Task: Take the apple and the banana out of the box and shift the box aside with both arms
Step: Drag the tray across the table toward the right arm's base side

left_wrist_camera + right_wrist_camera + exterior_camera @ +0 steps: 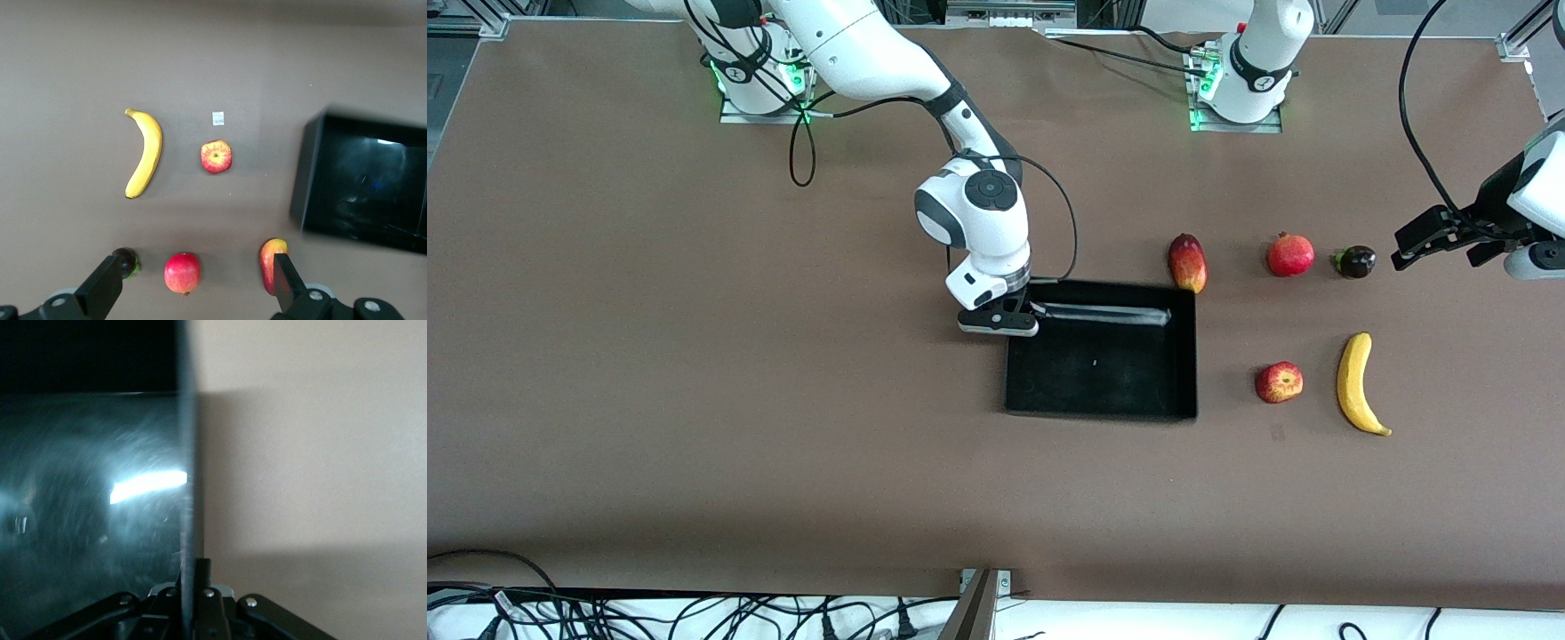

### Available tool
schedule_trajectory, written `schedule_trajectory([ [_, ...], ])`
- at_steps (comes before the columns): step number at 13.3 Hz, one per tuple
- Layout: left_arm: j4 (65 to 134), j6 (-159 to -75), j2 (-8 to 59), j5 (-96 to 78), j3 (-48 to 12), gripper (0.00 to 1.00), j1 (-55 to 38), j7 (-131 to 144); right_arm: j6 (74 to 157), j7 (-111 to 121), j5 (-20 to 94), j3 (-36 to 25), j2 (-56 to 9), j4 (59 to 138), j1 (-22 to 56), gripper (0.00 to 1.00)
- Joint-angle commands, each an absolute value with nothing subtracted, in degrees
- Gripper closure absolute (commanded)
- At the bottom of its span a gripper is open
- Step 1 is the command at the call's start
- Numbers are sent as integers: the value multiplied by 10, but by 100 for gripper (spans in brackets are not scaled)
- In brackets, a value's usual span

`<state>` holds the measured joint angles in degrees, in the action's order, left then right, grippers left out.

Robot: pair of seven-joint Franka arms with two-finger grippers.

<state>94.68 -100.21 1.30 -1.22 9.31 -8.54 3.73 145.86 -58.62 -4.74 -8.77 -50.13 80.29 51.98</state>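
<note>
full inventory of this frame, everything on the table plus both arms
box: 1, black open-topped tray, mid-table, nothing in it
mango: 1, red-yellow, close to the box's corner farthest from the front camera, toward the left arm's end
pomegranate: 1, red, beside the mango toward the left arm's end
small dark fruit: 1, dark purple with green stem, beside the pomegranate
apple: 1, red with yellow streaks, nearer the front camera than the pomegranate
banana: 1, yellow, beside the apple toward the left arm's end
table: 1, brown
right gripper: 1, black, shut on the box's wall at a corner
left gripper: 1, black, open, over the table beside the small dark fruit
</note>
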Motion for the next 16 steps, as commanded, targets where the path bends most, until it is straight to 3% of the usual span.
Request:
schedule_trajectory([
  [1, 938, -997, 18, -19, 97, 0, -87, 40, 1459, -567, -51, -101, -489, 788, 515, 100],
  [7, 938, -997, 18, -21, 97, 0, -87, 40, 1359, -511, -32, -99, -382, 830, 477, 100],
  [12, 938, -997, 18, -22, 97, 0, -87, 40, 1301, -285, 24, -103, -208, 1002, 378, 100],
  [16, 938, -997, 18, -22, 97, 0, -88, 40, 1291, -101, 44, -117, -147, 1081, 277, 100],
])
